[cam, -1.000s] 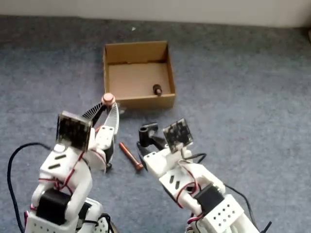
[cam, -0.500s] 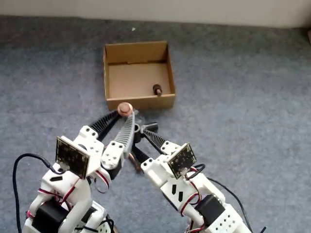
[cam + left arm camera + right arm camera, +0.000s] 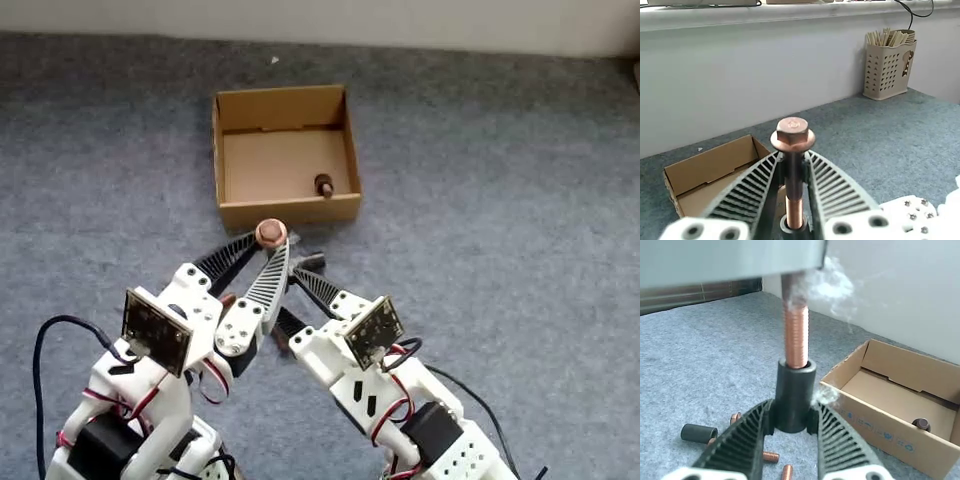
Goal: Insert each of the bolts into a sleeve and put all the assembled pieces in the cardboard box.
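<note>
My left gripper [image 3: 268, 246] is shut on a copper bolt [image 3: 793, 172], head [image 3: 271, 234] up, just in front of the cardboard box [image 3: 229, 211]. Directly below it, my right gripper [image 3: 792, 412] is shut on a black sleeve [image 3: 792, 396], held upright. The bolt's threaded end [image 3: 796, 338] stands in the sleeve's mouth, and the sleeve's rim [image 3: 791, 226] rings the shaft. In the high view the right gripper [image 3: 292, 280] lies partly under the left fingers. One assembled piece [image 3: 324, 185] lies in the box's near right corner.
On the carpet below the grippers lie a loose black sleeve [image 3: 699, 432] and several small copper bolts [image 3: 771, 456]. The box wall [image 3: 875, 437] stands close behind the held parts. A slotted beige holder [image 3: 888, 65] stands far off by the wall.
The left gripper swung right with its bolt, over the right gripper. The right gripper tilted the sleeve upright. The bolt's end now sits in the sleeve.
</note>
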